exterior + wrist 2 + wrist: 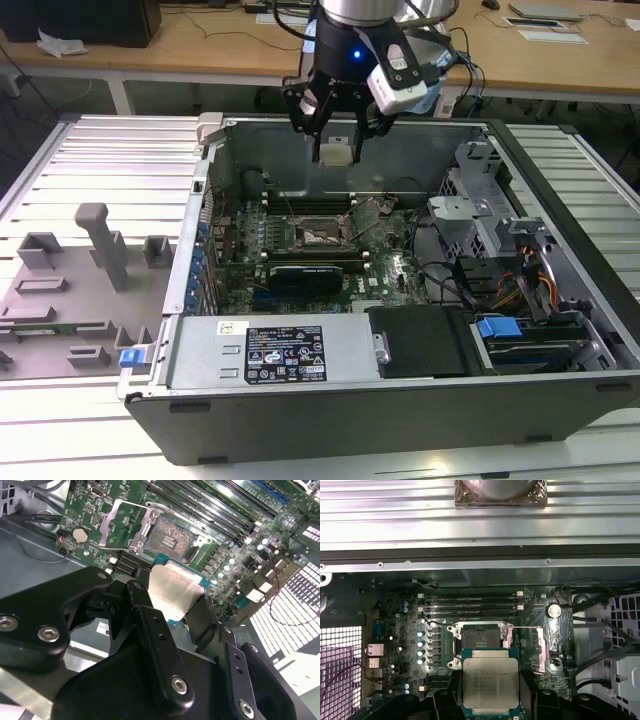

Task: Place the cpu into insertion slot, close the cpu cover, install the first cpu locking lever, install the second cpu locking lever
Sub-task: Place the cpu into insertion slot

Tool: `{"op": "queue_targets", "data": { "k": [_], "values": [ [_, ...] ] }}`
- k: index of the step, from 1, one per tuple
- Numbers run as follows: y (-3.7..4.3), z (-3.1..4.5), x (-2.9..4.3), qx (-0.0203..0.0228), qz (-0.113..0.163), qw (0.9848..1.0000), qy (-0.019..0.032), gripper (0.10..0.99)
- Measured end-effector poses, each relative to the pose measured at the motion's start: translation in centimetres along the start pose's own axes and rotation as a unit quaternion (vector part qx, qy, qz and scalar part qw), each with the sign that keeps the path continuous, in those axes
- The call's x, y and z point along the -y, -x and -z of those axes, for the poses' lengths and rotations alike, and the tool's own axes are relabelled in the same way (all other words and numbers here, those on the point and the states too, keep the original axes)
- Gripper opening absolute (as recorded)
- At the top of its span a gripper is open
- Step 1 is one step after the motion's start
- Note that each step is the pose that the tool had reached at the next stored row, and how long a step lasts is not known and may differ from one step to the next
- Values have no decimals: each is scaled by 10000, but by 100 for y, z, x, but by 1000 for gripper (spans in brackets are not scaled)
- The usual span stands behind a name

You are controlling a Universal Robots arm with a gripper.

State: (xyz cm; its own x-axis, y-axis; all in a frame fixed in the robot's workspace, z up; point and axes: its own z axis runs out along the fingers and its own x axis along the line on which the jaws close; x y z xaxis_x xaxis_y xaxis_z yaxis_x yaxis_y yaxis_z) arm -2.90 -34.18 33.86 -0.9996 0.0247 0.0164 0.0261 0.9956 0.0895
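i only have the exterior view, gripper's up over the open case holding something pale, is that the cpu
observer: yes. In the first wrist view the gripper is shut on the cpu, fingers on two opposite edges, grey metal top facing the camera.
operator: is the cover out of the way
observer: yes. In the second wrist view the cpu cover is swung open beside the empty socket.

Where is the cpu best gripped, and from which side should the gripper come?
By two opposite edges, coming from above. The cpu is a thin flat square, metal top up, so only its edges give purchase and its underside is free for the open socket. The gripper holds it this way.
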Motion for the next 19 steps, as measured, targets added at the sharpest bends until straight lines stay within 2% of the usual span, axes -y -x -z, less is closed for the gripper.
{"op": "queue_targets", "data": {
  "k": [3,11,15,19],
  "values": [
    [1,-128,12,1,0,10000,0,541],
    [3,-288,26,1,0,10000,0,541],
    [4,-419,38,1,0,10000,0,541],
    [-9,-517,47,1,0,10000,-1,541]
  ]
}}
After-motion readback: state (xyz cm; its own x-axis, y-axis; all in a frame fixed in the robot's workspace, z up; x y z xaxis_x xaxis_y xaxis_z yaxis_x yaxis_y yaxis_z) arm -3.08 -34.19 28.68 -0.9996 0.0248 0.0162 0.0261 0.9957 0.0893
